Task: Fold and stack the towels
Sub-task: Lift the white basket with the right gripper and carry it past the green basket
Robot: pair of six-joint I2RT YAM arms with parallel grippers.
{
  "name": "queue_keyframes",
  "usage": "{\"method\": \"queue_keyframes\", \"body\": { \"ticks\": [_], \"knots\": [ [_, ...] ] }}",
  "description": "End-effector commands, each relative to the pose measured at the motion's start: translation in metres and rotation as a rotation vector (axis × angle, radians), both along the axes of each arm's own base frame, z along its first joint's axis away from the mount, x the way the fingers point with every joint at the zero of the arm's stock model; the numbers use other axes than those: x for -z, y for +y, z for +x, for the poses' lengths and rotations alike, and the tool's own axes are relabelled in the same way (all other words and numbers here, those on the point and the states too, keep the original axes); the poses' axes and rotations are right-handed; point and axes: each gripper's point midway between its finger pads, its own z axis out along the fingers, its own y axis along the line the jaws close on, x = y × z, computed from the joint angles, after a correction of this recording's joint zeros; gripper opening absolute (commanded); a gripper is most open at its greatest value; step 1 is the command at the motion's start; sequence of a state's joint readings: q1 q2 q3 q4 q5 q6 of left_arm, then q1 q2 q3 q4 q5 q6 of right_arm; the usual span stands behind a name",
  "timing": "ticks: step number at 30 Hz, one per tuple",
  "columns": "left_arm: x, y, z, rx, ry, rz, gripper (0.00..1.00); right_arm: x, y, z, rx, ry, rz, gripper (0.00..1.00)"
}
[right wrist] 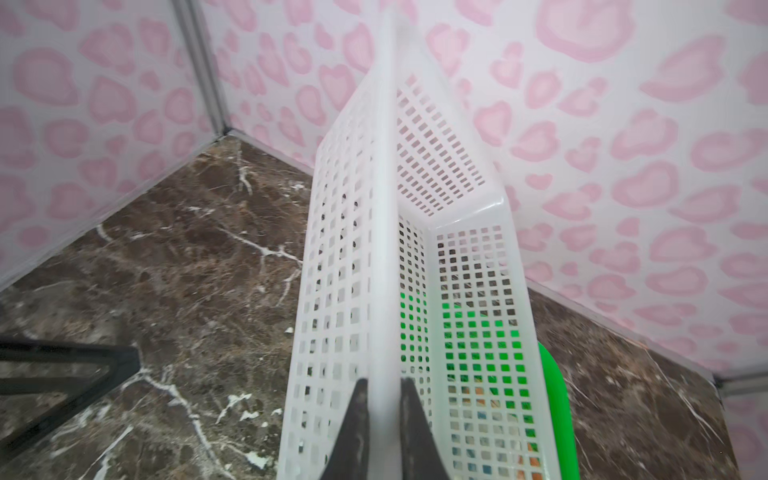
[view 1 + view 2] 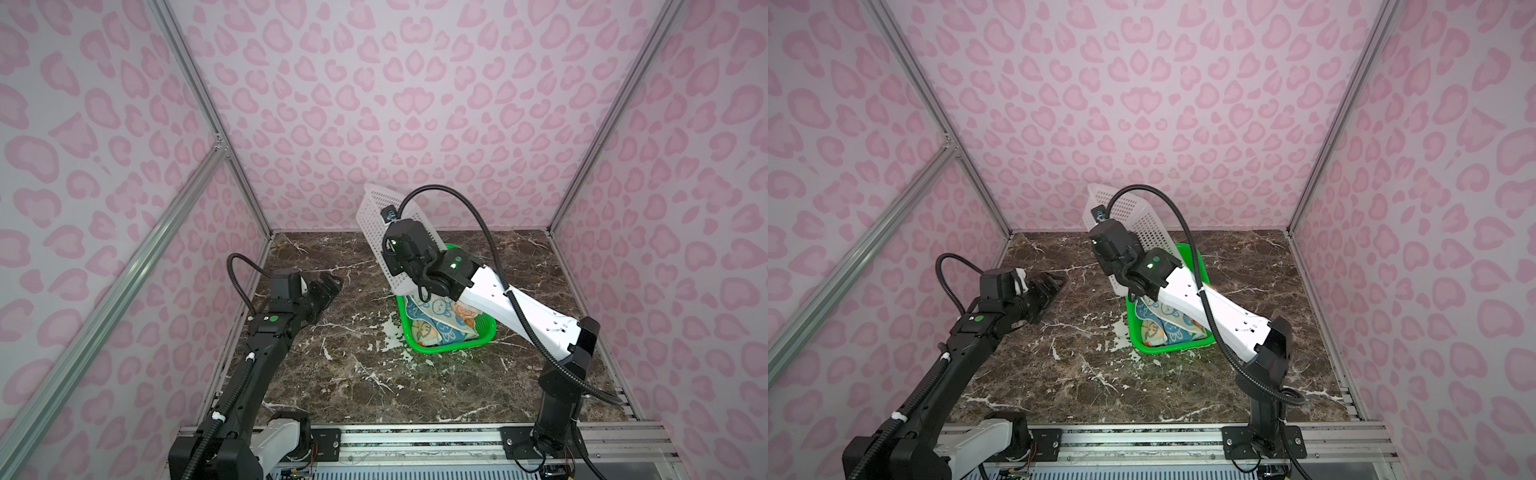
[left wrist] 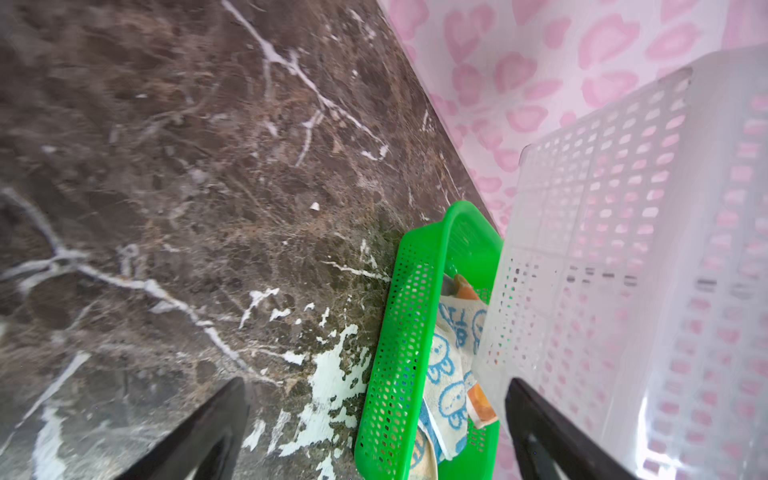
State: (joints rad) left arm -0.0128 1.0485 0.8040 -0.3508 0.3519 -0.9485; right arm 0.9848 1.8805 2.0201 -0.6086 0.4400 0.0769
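A: What is gripped by the right pincer (image 1: pixel 384 388)?

B: The rim of the white basket (image 1: pixel 473 291) is clamped between its two dark fingers (image 1: pixel 353 428). They are drawn almost together, with only the thin plastic edge between them.

A: How is that basket placed against the green basket (image 2: pixel 449 347)?

B: It is held tilted and lifted off the worktop (image 2: pixel 353 374). Its lower end is over the far part of the green basket, and its upper end is raised up and away from it. Green plastic is seen through its perforated wall in the right wrist view.

A: Where are the towels (image 2: pixel 436 320) found?

B: They are heaped loosely inside the green basket, crumpled and unfolded. A cream cloth printed with blue bunnies is seen on top, with blue cloth and orange patches beside it. They are touched by neither pincer.

A: And the left pincer (image 2: pixel 332 284)?

B: It is spread wide open and nothing is held in it. It is held over the bare worktop, well to the left of the green basket in both top views, with its fingers pointed toward that basket. In the left wrist view a side wall of the green basket is framed between the two fingers.

A: How is the green basket set?

B: It is set flat on the brown marbled worktop.
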Motion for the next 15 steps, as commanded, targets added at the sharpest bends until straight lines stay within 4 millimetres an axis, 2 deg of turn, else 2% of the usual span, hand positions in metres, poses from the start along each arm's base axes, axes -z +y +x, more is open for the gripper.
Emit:
{"method": "queue_keyframes", "body": {
  "ticks": [1,4,9,13,15],
  "knots": [
    [0.005,0.01,-0.021,-0.02,0.022,-0.082,0.98,-0.014,0.045,-0.01,-0.094,-0.087,0.003,0.0],
    [0.011,0.033,-0.035,-0.105,0.025,-0.132,0.98,-0.001,0.075,-0.017,-0.156,-0.061,-0.01,0.0],
    [0.013,0.061,-0.052,-0.197,0.015,-0.169,0.98,0.024,0.123,-0.033,-0.285,-0.016,0.001,0.0],
    [0.013,0.074,-0.058,-0.231,0.004,-0.22,0.98,0.052,0.142,-0.024,-0.311,0.056,0.024,0.0],
    [0.016,0.079,-0.06,-0.248,0.007,-0.225,0.98,0.056,0.151,-0.024,-0.333,0.079,0.06,0.0]
  ]
}}
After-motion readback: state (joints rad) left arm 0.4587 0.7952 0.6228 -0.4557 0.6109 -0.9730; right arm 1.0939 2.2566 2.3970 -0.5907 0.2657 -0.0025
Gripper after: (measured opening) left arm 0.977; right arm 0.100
